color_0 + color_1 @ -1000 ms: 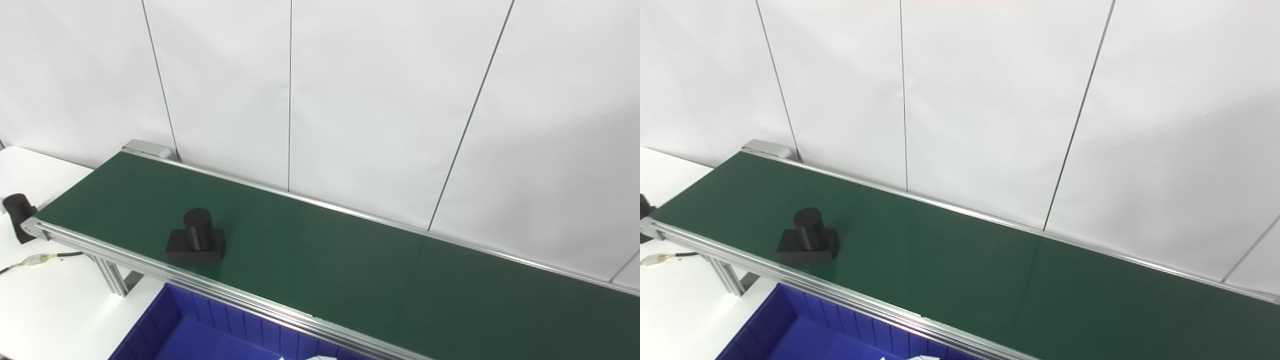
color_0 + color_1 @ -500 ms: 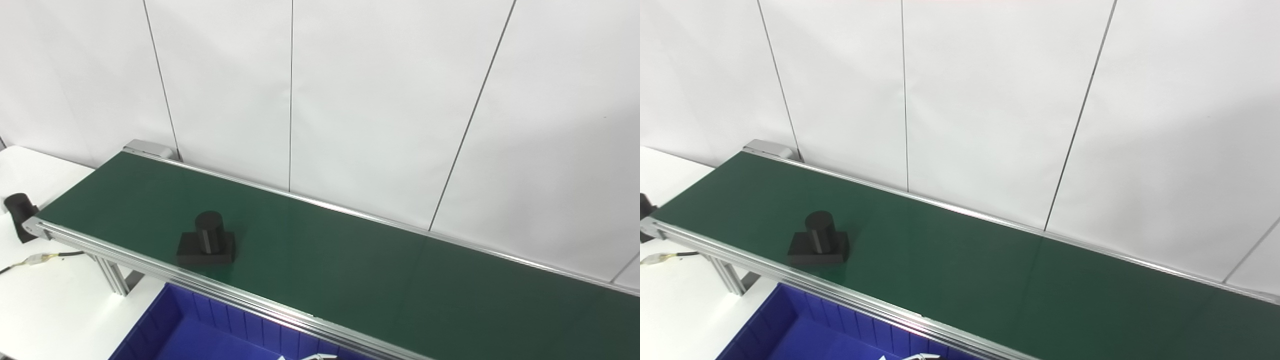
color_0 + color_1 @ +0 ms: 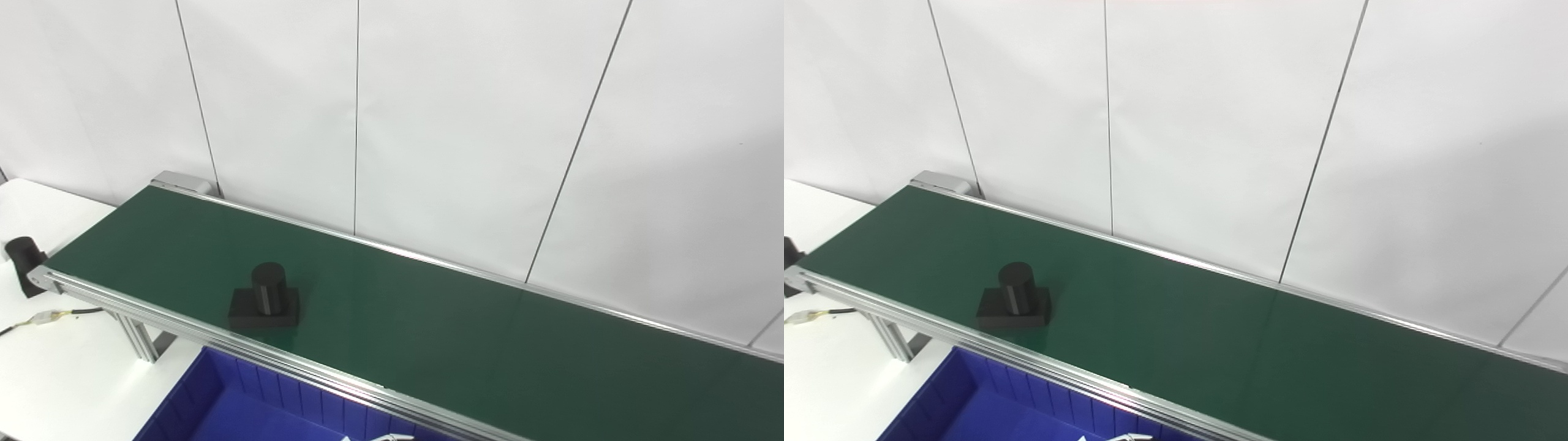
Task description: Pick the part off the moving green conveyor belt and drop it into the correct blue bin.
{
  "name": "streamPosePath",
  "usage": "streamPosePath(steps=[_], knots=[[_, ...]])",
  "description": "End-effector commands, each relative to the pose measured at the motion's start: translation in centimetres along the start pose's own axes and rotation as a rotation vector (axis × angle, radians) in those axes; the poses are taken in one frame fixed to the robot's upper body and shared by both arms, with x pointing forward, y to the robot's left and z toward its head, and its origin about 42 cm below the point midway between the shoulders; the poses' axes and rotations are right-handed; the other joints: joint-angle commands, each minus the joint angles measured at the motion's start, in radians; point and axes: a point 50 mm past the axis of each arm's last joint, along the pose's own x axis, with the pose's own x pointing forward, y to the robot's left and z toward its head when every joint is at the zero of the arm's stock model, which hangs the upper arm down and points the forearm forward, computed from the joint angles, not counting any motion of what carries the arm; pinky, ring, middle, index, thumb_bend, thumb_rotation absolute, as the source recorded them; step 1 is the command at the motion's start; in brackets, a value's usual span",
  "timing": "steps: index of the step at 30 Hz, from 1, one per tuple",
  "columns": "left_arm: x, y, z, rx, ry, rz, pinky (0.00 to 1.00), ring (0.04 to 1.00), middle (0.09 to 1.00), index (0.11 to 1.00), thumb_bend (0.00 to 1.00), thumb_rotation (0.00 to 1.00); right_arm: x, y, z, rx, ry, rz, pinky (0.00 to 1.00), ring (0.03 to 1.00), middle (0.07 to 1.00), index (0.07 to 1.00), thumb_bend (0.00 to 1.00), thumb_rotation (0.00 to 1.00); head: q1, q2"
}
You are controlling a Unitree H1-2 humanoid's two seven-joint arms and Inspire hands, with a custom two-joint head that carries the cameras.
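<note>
- A plain white panelled wall [image 3: 465, 122] fills the background, with thin dark seams running down it.
- A long green belt [image 3: 429, 318] with silver side rails crosses the scene from upper left to lower right, standing on a white table [image 3: 61, 367].
- The part [image 3: 264, 298], matte black, sits on the belt's left portion, close to the near rail. It is a flat oblong base with a short upright cylinder on top, so its long axis points straight up.
- A blue bin [image 3: 257, 410] lies just below the near rail, at the bottom edge, only partly in view; the part is just across the rail from it.
- A small black cylinder [image 3: 21, 257] is fixed at the belt's left end, with a cable trailing beside it.
- Only a pale sliver [image 3: 386, 437] shows at the bottom edge, over the bin; it may belong to a hand, but I cannot tell which.
- Neither hand is otherwise in view, so whether their fingers are apart or together cannot be told. Nothing touches the part.
- The part lies up and to the left of that sliver. My judgement: the left hand is likely the nearer one for the pick, reaching forward over the rail and closing on the cylinder from above.
</note>
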Motion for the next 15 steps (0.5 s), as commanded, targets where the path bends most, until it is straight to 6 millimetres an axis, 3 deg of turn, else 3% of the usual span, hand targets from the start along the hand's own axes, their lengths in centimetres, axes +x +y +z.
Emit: streamPosePath(steps=[1,5,7,9,11,15], knots=[[0.4,0.4,1.4,0.007,-0.061,0.026,0.53,0.71,0.827,0.798,0.98,0.15,0.4,-0.5,2.0,0.016,-0.102,-0.021,1.0,0.998,0.998,1.0,0.58,0.32,-0.017,0.01],[0.3,0.4,1.4,0.003,-0.065,0.03,0.54,0.725,0.825,0.799,0.98,0.15,0.9,-0.9,4.2,0.003,-0.138,-0.028,0.97,0.992,0.998,0.998,0.62,0.38,-0.052,0.023],[0.3,0.4,1.4,0.004,-0.068,0.03,0.54,0.719,0.827,0.803,0.97,0.15,1.3,-1.1,5.3,-0.006,-0.164,-0.033,0.9,0.974,0.994,0.975,0.64,0.41,-0.069,0.034],[0.3,0.4,1.4,0.003,-0.061,0.027,0.55,0.724,0.832,0.806,0.97,0.16,1.6,-1.3,6.3,0.003,-0.182,-0.029,0.9,0.97,0.989,0.962,0.63,0.37,-0.086,0.038],[0.3,0.5,1.4,-0.007,-0.064,0.027,0.55,0.718,0.835,0.808,0.97,0.15,2.0,-1.4,7.1,0.015,-0.191,-0.021,0.97,0.97,0.978,0.972,0.62,0.32,-0.102,0.045],[0.4,0.6,1.3,-0.015,-0.065,0.027,0.55,0.71,0.841,0.812,0.96,0.14,2.8,-1.7,8.1,-0.002,-0.216,-0.017,0.98,0.96,0.959,0.968,0.65,0.3,-0.141,0.055]])
